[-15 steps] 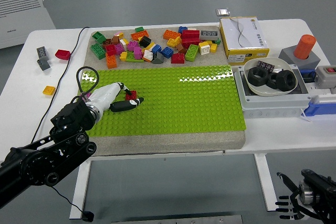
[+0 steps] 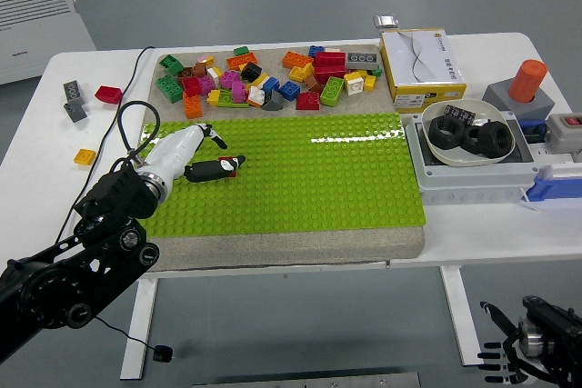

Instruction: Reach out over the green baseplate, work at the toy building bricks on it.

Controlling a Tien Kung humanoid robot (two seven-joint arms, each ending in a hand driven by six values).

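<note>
High head view over table (image 2: 273,252)
</note>
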